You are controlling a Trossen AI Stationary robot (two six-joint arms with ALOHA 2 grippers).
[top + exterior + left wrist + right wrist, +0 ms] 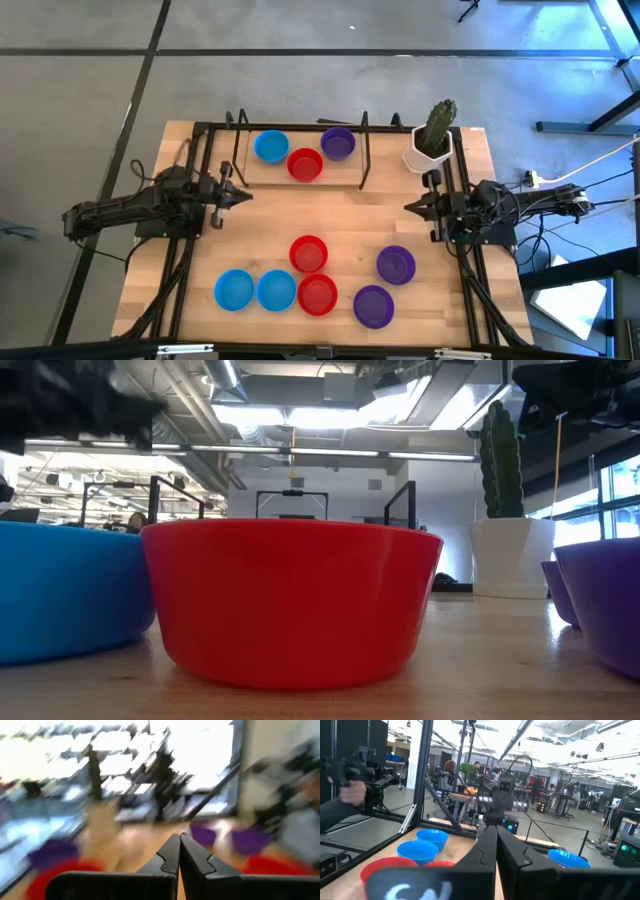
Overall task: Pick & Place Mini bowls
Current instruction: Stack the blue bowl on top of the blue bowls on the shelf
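From above, I see my left gripper [243, 195] hanging over the left side of the light wooden table [270, 235], its fingers pressed together on nothing; its wrist view confirms the tips meet. Near the front edge sit two small round bright blue plastic bowls [235, 289], touching side by side. Just right of them are two red plastic bowls [317, 294], one at the front touching the second blue bowl, the other [308, 253] just behind it. Farther right lie two purple plastic bowls [373, 305], close together but apart. At the back, inside the black metal frame [300, 150], a blue bowl [271, 146], a red bowl [305, 164] and a purple bowl [338, 143] sit in a tight cluster. Right of the frame stands a white pot with a green cactus [433, 140]. My right gripper [410, 206] hovers over the right side, below the pot in the overhead view, fingers likewise closed and empty.
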